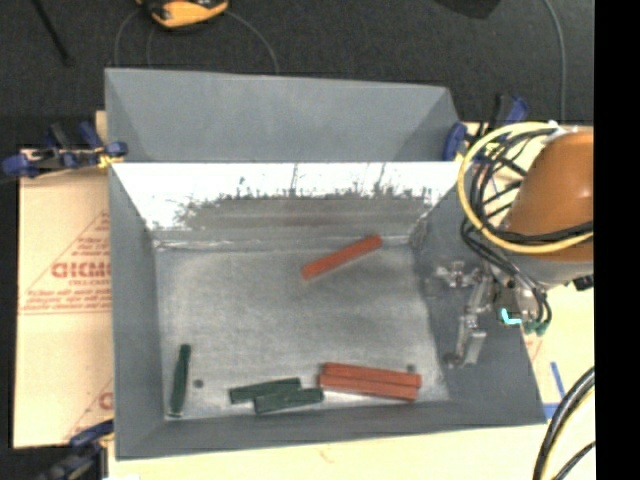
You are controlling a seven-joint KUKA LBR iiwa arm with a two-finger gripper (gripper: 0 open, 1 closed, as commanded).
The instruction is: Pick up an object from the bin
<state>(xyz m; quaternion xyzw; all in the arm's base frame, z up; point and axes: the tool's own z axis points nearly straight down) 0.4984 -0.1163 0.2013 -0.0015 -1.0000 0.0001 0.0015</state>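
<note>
The tool (466, 346) is hanging at the right side of the bin (280, 318), over the sloping right wall rather than the floor. I cannot tell whether it is open or closed, and nothing is showing in its grip.

The likeliest trouble is coming from that wall: descending from here, the tool would be scraping the slope before reaching anything.

The nearest thing, a red-brown bar (368, 380), is lying flat at the near right of the floor, close to the near wall. A grasp there may be catching the wall's foot or nudging the bar aside. Its left end is sitting just beside, perhaps touching, two dark green bars (275, 395), which could be dragged along. The bar is looking long, narrow and flat-faced.

An orange-red stick (340, 256) is lying aslant toward the far side, and a green stick (179, 378) is resting near left.
</note>
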